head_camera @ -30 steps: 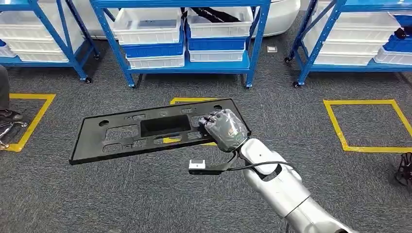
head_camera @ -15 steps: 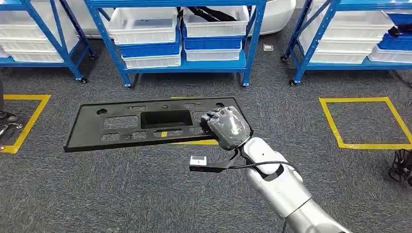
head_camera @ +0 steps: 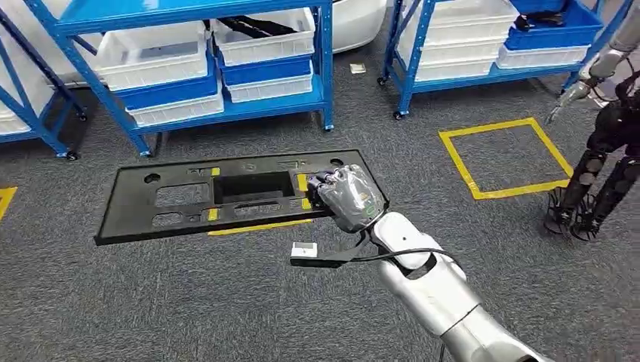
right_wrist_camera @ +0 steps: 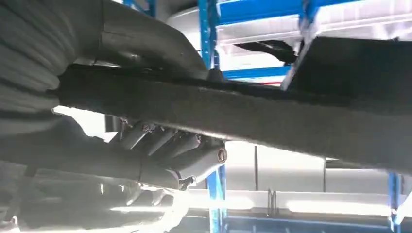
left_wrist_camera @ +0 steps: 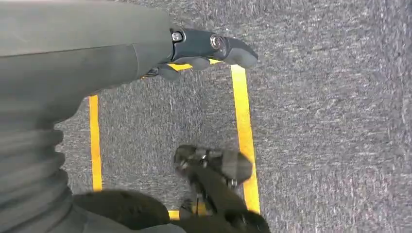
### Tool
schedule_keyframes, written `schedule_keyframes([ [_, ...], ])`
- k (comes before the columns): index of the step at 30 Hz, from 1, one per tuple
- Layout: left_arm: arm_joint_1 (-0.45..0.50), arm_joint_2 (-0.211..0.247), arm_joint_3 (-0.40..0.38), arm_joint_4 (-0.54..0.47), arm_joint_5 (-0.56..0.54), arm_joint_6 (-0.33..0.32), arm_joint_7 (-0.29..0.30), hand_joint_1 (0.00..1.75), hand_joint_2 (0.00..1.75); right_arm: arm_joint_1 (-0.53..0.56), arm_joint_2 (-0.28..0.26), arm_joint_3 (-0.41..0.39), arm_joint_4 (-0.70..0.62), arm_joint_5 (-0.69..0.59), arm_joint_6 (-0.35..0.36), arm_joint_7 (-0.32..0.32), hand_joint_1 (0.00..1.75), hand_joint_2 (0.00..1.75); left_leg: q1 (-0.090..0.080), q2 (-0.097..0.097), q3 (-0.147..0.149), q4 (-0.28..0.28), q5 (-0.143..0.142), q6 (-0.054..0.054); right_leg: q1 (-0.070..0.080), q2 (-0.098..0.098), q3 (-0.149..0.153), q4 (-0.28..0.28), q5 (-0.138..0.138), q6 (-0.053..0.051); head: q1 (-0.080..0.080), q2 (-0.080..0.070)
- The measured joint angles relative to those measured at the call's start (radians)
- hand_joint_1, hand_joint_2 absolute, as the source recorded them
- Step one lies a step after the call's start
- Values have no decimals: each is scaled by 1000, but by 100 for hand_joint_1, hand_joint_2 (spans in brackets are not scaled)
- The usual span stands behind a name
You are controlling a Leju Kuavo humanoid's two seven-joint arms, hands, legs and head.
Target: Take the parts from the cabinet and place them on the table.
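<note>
Above grey carpet, right robot hand (head_camera: 346, 197) gripping black panel (head_camera: 189, 197) end, no legible writing

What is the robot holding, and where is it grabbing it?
Its right hand holds a long flat black plastic panel by one end, the end nearest the hand. The left hand holds nothing.

The panel (head_camera: 226, 196) at centre frame looks like matt black moulded plastic. The arm (head_camera: 438, 294) at lower right is smooth, shiny silver metal. The carpet (head_camera: 151, 302) is rough grey cloth; upper-left bins (head_camera: 151, 49) are glossy white plastic.
</note>
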Motion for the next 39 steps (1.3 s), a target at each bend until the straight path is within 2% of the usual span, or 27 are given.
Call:
schedule_keyframes([
  [2,-1,0,0,0,0,0,1,0,175,0,-1,0,0,1,2,0,175,175,-15,-10,73,-109,51,31,10,27,-1,0,8,1,-1,0],
  [3,-1,0,0,0,-1,1,1,0,175,-1,0,0,0,2,4,0,175,175,-24,-36,138,-209,84,53,13,42,-2,0,12,4,-2,0],
  [4,-3,4,-1,0,-1,1,1,0,175,-1,2,0,0,2,4,0,175,175,-30,-82,165,-262,83,66,7,49,-1,0,15,4,0,0],
  [5,-1,0,-1,0,-1,1,3,0,175,-4,1,0,0,1,5,0,175,175,-40,-84,166,-265,89,66,25,58,-6,-1,19,11,7,0],
  [8,-8,0,-1,0,-2,2,3,0,175,-8,5,-1,-2,2,6,2,175,175,-50,-53,162,-268,100,67,12,86,-16,-8,33,31,5,0],
  [9,-9,-6,-2,-1,-2,1,3,0,175,-7,2,-3,-2,1,6,2,175,175,-39,-36,165,-290,119,70,27,97,-34,-12,41,40,6,0],
  [10,-11,-5,-2,-1,-2,2,3,0,175,-7,0,-4,-3,2,6,2,175,175,-39,-25,167,-305,134,70,24,38,-48,20,20,34,9,0],
  [11,-10,-5,-1,-1,-2,2,3,0,175,-11,0,-4,-2,3,7,3,175,175,-39,-12,161,-309,142,81,25,-6,-73,74,-17,26,20,0],
  [13,-5,-5,-1,-1,-2,1,3,0,175,-11,0,-5,-2,2,7,3,175,175,-41,18,151,-309,146,78,17,-37,-142,227,-88,26,19,0],
  [15,-2,-5,-1,-1,-2,1,3,0,175,-10,0,-5,-1,2,8,5,175,175,-42,48,143,-308,149,75,7,-46,-166,300,-109,42,20,0],
  [16,-3,-5,-1,-1,-2,2,3,0,175,-10,-1,-5,-1,2,9,5,175,175,-42,63,142,-308,149,74,3,-51,-138,260,-94,54,21,0],
  [18,-4,-6,-1,-1,-2,1,4,0,175,-11,-1,-5,-1,5,10,6,175,175,-42,87,142,-308,150,70,-2,-81,-29,83,-45,73,21,0],
  [19,-5,-7,-1,-1,-2,1,4,0,175,-13,0,-5,-1,5,11,6,175,175,-44,97,144,-306,149,64,-1,-130,28,-8,-29,73,21,0],
  [20,-4,-7,-1,-1,-2,2,5,0,175,-17,2,-5,-2,4,11,6,175,175,-55,107,143,-303,145,56,9,-169,40,-26,-25,59,22,0],
  [23,-6,-8,-1,-1,-2,2,6,0,175,-18,3,-5,-1,4,11,8,175,175,-52,144,149,-304,147,42,12,-124,26,-27,-11,41,21,0],
  [24,-7,-8,-2,-1,-2,2,6,0,175,-18,2,-5,-1,4,11,8,175,175,-49,153,148,-301,143,34,1,-108,26,-32,-5,31,21,0],
  [25,-8,-6,-1,-1,-2,2,6,0,175,-18,4,-5,-2,5,11,8,175,175,-39,107,141,-287,129,23,-12,-95,28,-34,0,25,20,0],
  [26,-6,-6,-2,-1,-2,2,6,0,175,-21,6,-4,-1,5,11,8,175,175,-35,45,125,-241,90,19,-13,-84,24,-34,5,15,21,0],
  [27,-4,-6,-2,-1,-2,2,6,0,175,-21,11,-3,-1,5,11,8,175,175,-35,14,95,-166,43,16,-12,-69,22,-34,6,11,18,0],
  [29,1,-6,-2,-1,-2,2,7,0,175,-19,16,-2,-1,5,12,8,175,175,-34,-6,30,-16,-23,11,-9,-38,18,-33,9,8,18,0],
  [30,2,-6,-2,-1,-2,2,7,0,175,-17,16,-1,0,5,12,8,175,175,-33,-6,19,11,-24,11,-8,-24,18,-33,11,6,19,0],
  [31,2,-6,-2,-1,-2,2,7,0,175,-17,15,0,2,5,13,8,175,175,-30,-6,30,-11,-1,11,-8,-9,18,-32,12,7,18,0],
  [33,1,-5,-2,-1,-1,2,6,0,175,-17,15,1,4,5,13,8,175,175,-22,-16,110,-168,90,12,-10,22,19,-28,13,10,18,0],
  [34,1,-4,-2,-1,-1,2,5,0,175,-17,16,2,4,5,12,8,175,175,-13,-58,153,-257,125,12,-10,35,18,-25,14,11,18,0],
  [35,2,-4,-2,0,-1,2,5,0,175,-18,16,2,5,5,11,8,175,175,-12,-99,163,-274,106,12,-3,45,12,-24,17,18,19,0],
  [38,1,-4,-2,0,1,2,5,0,175,-17,15,2,8,5,8,8,175,175,-23,-69,158,-281,111,21,-10,77,-6,-29,30,43,19,0],
  [39,1,-4,-1,0,6,3,5,0,175,-18,13,1,10,6,8,8,175,175,-25,-54,161,-290,118,31,-5,90,-11,-35,37,54,19,0],
])
